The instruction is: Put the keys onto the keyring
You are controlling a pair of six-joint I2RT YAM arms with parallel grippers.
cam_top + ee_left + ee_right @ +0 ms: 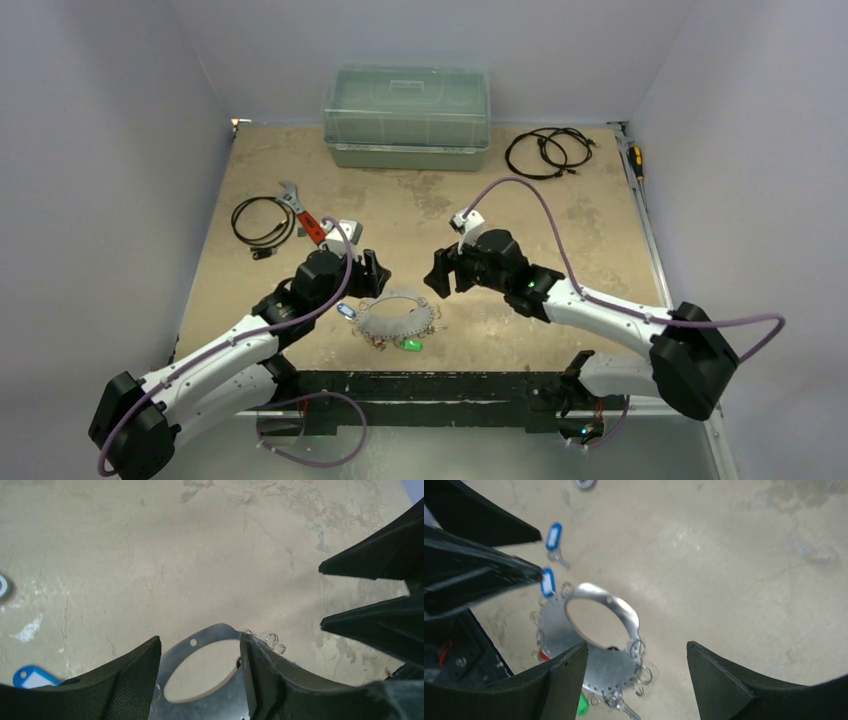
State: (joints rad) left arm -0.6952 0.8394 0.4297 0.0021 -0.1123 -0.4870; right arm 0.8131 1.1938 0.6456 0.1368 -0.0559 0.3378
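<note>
1. Your keyring, a flat silvery loop pierced with small holes, lay on the table near its front edge, between your two grippers.
2. Small wire rings and keys fringed its rim. A green-tagged key sat at the keyring's near side and a blue-tagged key at its left side. In the right wrist view a second blue-tagged key lay a little apart from the keyring.
3. Your left gripper stood just left of and beyond the keyring. Its fingers were spread wide and held nothing, with the keyring's arc showing between them.
4. Your right gripper stood just right of and beyond the keyring, its fingers also wide apart and empty.
5. Well left of and beyond the keyring lay a red-handled adjustable wrench beside a black cable coil.
6. Far beyond the keyring stood a clear lidded box, with a second cable coil and a screwdriver to its right.
</note>
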